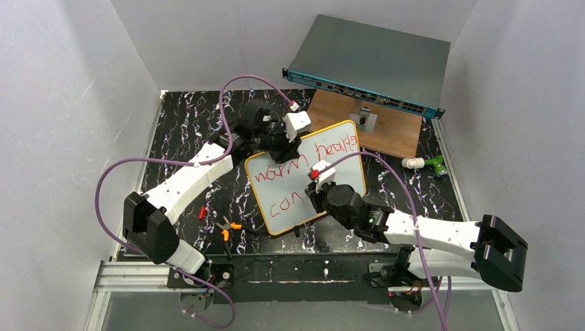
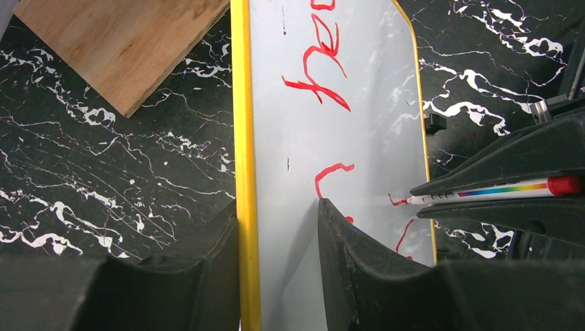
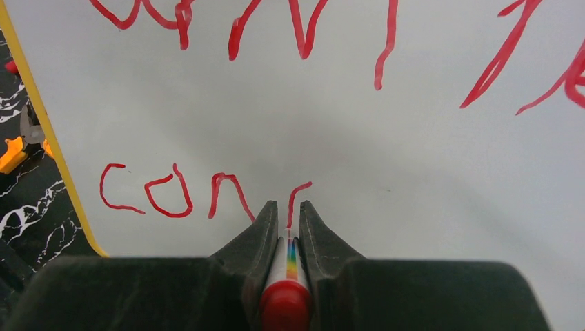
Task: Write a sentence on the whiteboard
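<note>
The whiteboard (image 1: 290, 207) with a yellow rim is held tilted above the black table. My left gripper (image 1: 286, 146) is shut on its top edge; in the left wrist view its fingers (image 2: 359, 262) clamp the yellow rim (image 2: 243, 138). My right gripper (image 1: 319, 187) is shut on a red-capped marker (image 3: 288, 276) with a rainbow stripe, its tip on the board. The sentence (image 1: 276, 172) in red reads "warm hearts" on top and "con" plus a started stroke (image 3: 296, 196) below. The marker also shows in the left wrist view (image 2: 497, 191).
A grey rack-mount box with teal front (image 1: 372, 62) rests on a wooden board (image 1: 386, 131) at the back. A green and white tool (image 1: 424, 164) lies at the right. Orange-handled pliers (image 1: 227, 227) and a small red piece (image 1: 202, 213) lie left of the board.
</note>
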`<action>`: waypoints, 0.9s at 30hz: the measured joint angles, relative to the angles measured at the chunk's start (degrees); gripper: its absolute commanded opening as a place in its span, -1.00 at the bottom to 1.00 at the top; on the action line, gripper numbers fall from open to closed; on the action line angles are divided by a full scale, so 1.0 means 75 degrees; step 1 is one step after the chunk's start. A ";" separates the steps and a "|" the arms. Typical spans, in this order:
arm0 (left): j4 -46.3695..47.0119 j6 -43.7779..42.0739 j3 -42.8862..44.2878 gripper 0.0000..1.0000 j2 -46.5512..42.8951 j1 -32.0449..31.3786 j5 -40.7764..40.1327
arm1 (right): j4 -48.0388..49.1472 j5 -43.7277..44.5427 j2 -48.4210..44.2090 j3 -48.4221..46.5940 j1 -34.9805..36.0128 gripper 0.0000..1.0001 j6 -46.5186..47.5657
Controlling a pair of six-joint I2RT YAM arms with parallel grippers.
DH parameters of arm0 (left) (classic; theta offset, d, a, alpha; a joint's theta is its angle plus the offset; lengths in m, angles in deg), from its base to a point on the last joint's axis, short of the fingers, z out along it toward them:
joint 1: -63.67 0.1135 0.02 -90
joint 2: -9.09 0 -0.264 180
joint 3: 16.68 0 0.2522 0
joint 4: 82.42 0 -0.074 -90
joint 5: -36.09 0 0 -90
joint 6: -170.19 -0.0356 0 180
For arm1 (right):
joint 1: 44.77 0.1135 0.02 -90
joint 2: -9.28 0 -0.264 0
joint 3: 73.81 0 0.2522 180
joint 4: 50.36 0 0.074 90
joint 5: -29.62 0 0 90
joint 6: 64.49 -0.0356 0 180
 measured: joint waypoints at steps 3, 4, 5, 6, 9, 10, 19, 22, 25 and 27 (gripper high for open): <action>0.0003 0.0000 0.0000 -1.00 0.0000 0.0000 -0.0003 | -0.0035 -0.0050 -0.0009 0.0050 0.0000 -0.97 -0.0087; 0.0003 0.0000 0.0000 -1.00 0.0000 0.0000 -0.0003 | -0.0038 -0.0070 -0.0006 0.0058 0.0000 -0.97 -0.0114; 0.0003 0.0000 0.0000 -1.00 0.0000 -0.0003 -0.0003 | -0.0038 -0.0096 -0.0009 0.0070 0.0000 -0.97 -0.0128; 0.0003 0.0000 0.0000 -1.00 0.0000 -0.0006 -0.0006 | -0.0038 -0.0114 -0.0009 0.0085 0.0000 -0.97 -0.0137; 0.0003 0.0000 0.0000 -1.00 0.0000 -0.0006 -0.0012 | -0.0044 -0.0152 -0.0009 0.0096 0.0000 -0.97 -0.0143; 0.0006 0.0000 0.0000 -1.00 0.0000 -0.0006 -0.0012 | -0.0044 -0.0152 -0.0009 0.0096 0.0000 -0.97 -0.0143; 0.0006 0.0000 0.0000 -1.00 0.0000 -0.0009 -0.0012 | -0.0184 -0.0090 -0.0003 -0.0032 0.0000 -0.97 0.0044; 0.0006 0.0000 0.0000 -1.00 0.0000 -0.0009 -0.0012 | -0.0207 0.0035 0.0015 -0.0181 0.0000 -0.97 0.0146; 0.0009 0.0000 0.0000 -1.00 0.0000 -0.0009 -0.0012 | -0.0201 0.0166 0.0102 -0.0391 0.0000 -0.97 0.0271; 0.0009 -0.0003 0.0000 -1.00 0.0000 -0.0009 -0.0012 | -0.0204 0.0230 0.0152 -0.0513 0.0000 -0.97 0.0332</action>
